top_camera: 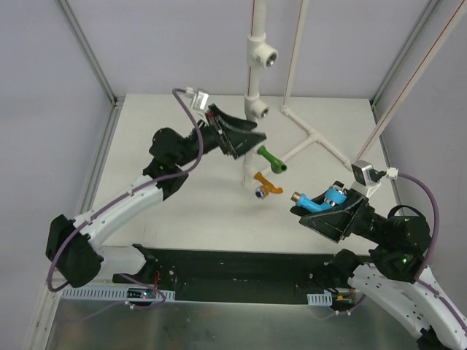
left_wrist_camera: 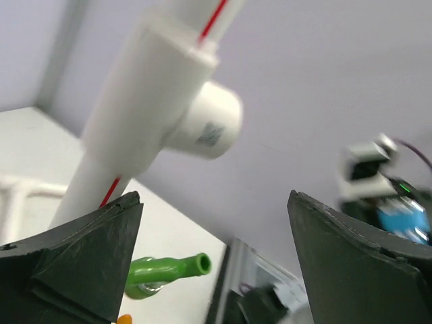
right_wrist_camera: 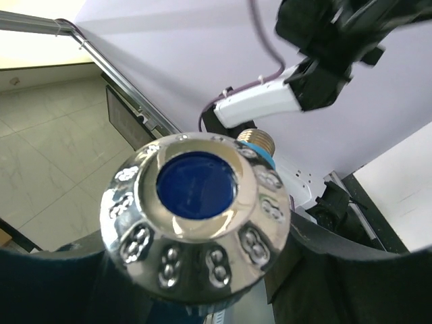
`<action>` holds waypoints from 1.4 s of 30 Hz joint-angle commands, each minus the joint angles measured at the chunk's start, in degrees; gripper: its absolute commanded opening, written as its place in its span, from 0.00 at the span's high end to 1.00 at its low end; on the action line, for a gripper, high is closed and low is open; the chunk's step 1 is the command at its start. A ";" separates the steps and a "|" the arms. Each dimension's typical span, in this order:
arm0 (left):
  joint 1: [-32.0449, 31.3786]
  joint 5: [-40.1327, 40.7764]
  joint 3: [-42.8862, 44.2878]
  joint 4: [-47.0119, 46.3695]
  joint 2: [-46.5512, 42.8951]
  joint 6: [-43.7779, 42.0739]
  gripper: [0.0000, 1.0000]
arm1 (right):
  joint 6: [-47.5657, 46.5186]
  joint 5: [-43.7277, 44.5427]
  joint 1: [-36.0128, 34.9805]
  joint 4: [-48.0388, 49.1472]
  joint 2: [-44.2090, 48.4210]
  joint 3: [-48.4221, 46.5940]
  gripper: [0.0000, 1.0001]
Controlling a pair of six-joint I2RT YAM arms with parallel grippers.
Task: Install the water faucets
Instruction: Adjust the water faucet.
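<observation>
My right end effector (top_camera: 315,208) is pinching the light blue plastic faucet (top_camera: 325,200). It holds the faucet above the desk (top_camera: 190,211), with the metal threaded end pointing left toward the white plastic upright pipe (top_camera: 253,80). The left end effector (top_camera: 252,137) is spread wide and holds nothing, and it hangs just beside the white tee fitting (top_camera: 260,109) halfway up that pipe.

The green plastic faucet (top_camera: 271,160) and the orange plastic faucet (top_camera: 265,185) sit against the lower part of the upright. I can't tell whether they are threaded fully home.

My main worry is crowding. If the mid tee is my target, the left arm sits right at it, and the green faucet juts into the path from the right. A clip on either could knock the blue faucet askew in the grip. Meeting the port off-axis risks cross-threading, and pushing hard could flex the slender upright.

There is open desk between the two arms and toward the near edge. Behind the upright, the slanted white brace pipes (top_camera: 295,58) and the metal frame post (top_camera: 87,55) hem things in, so I'd come in from the front right.
</observation>
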State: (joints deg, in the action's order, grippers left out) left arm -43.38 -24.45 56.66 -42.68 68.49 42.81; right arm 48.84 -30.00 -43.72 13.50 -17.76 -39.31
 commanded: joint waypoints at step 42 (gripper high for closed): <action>-29.84 19.88 -6.74 -20.17 -1.43 -3.43 0.16 | -5.68 1.08 -0.04 8.48 -0.17 4.94 1.00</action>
State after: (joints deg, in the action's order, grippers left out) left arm -72.40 -5.23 47.16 -57.67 68.05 40.95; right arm 44.88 -29.87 -43.72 20.08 -19.05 -33.93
